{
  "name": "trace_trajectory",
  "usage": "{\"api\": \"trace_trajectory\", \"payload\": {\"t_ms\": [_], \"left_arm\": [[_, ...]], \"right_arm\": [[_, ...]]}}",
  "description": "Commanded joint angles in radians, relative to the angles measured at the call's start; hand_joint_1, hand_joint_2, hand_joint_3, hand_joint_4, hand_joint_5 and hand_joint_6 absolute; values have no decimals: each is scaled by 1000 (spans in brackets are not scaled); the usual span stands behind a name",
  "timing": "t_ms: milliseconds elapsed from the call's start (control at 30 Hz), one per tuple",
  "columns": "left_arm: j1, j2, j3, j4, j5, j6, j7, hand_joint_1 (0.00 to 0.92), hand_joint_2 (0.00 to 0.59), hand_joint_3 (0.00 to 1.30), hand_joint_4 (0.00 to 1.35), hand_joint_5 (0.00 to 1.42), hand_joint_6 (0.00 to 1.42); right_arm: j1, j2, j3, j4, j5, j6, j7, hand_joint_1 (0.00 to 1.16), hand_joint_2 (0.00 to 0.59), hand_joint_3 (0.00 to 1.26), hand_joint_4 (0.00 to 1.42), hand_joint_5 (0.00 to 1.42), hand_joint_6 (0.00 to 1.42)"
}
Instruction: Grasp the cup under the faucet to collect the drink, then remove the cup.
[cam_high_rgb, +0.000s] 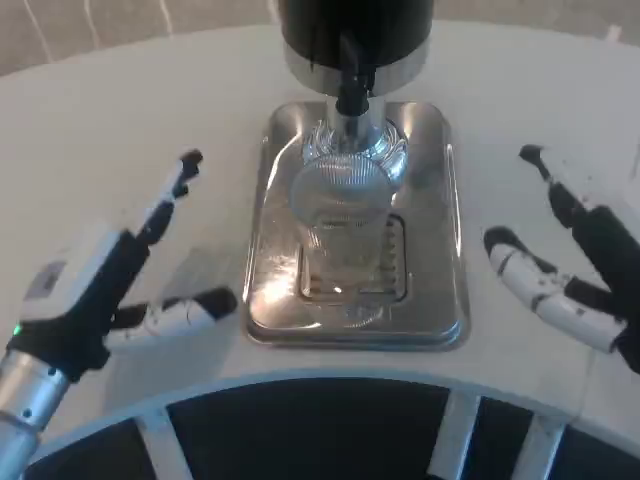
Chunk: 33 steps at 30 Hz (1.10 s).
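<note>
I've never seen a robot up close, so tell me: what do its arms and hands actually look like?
The left hand has a boxy white back bearing a small grey label, black at the palm and wrist, and slim white fingers with black tips. It sits on a round silver forearm, with a tiny green light near the wrist. The right hand shows the same white fingers with black segments and tips.

Dispenser body (355, 35) cut off by top edge; only its dark lower part and chrome ring are seen. Right hand (570, 270) cut off at right edge, wrist unseen. Cup (345, 215) clear and blurred; liquid level cannot be told. Drip tray (440, 300) grille partly hidden behind cup.
</note>
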Motion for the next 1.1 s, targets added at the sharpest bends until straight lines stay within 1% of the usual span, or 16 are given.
{"api": "trace_trajectory", "payload": {"t_ms": [33,167,300,367,433,500,633,867,1033,1100], "left_arm": [[131,32,26,-140,-7,-1,-44,38,50,25,10,115,180],[230,40,60,-265,-14,25,-82,40,51,25,10,115,173],[294,41,97,-350,-23,52,-116,41,51,25,10,115,169],[323,44,117,-380,-33,61,-130,42,52,25,10,115,168],[343,46,132,-401,-39,68,-142,42,52,25,10,115,167],[357,45,143,-417,-43,75,-152,42,53,25,10,115,166],[378,39,162,-441,-49,89,-172,45,55,25,15,115,165],[407,37,190,-479,-58,101,-194,55,56,26,19,115,164],[412,34,201,-482,-57,109,-204,56,57,32,20,115,164],[413,35,204,-484,-57,112,-206,54,58,34,20,115,164]], "right_arm": [[-77,-3,-10,37,46,80,-34,141,492,0,0,0,0],[-141,7,1,92,100,145,-98,139,494,0,0,0,0],[-169,8,44,124,143,179,-156,137,494,0,0,0,0],[-180,8,67,136,165,189,-181,136,495,0,0,0,0],[-203,17,91,156,195,206,-204,136,495,0,0,0,0],[-220,15,109,169,219,221,-223,135,495,0,0,0,0],[-249,-3,137,192,273,243,-255,134,495,0,0,0,0],[-307,-35,149,248,394,276,-306,123,499,0,0,0,0],[-336,-61,167,271,457,291,-349,117,500,0,0,0,0],[-353,-64,178,286,481,298,-369,115,500,0,0,0,0]]}}
